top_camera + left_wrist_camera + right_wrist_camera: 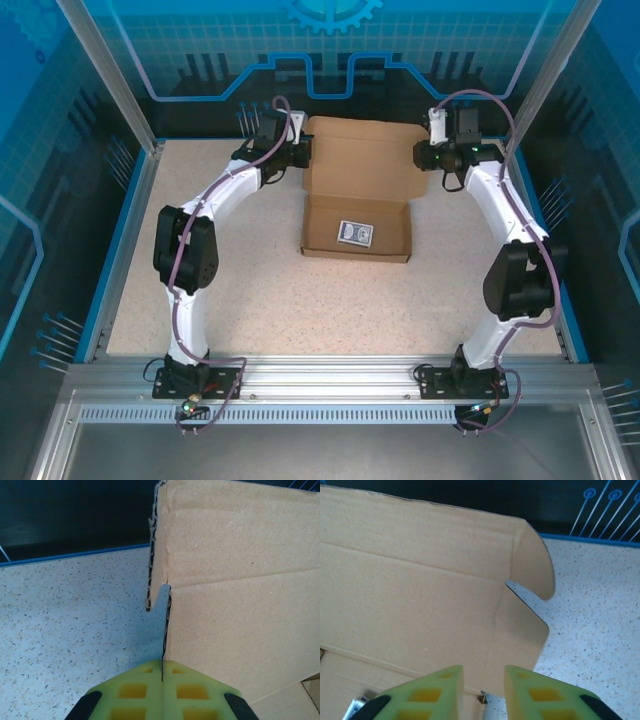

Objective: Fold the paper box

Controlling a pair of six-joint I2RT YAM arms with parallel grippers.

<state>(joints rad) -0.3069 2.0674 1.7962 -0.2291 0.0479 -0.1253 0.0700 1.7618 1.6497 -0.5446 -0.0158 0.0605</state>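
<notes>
grippers at the two rear corners of the paper box (357,200), one per side.

left gripper (162,669): we see its yellow-green pads (135,692) pressed together, with the corrugated left edge of the lid (240,555) running straight into the seam between them. we read this as a firm pinch on that edge, taken so that the lid can be swung about its crease.

right gripper (483,674): its fingers (430,695) stand apart with a plain gap. the rounded side flap (522,630) lies just ahead of that gap and nothing is clamped. we judge that it is lined up to close on the matching right edge, so that both sides would be driven evenly and the lid would not twist.

box: in the top view it sits at the far middle of the speckled table (250,290), between the two wrists. its shallow tray (309,228) is already formed on the near side, its walls upright. the lid is open and extends from the tray's far edge towards the back wall. a small printed card (355,233) lies flat inside the tray, apart from its walls.

stage, in our judgement: tray done, lid not yet brought over. the side flaps must fold inward before the lid drops, or they may catch on the tray walls.
</notes>
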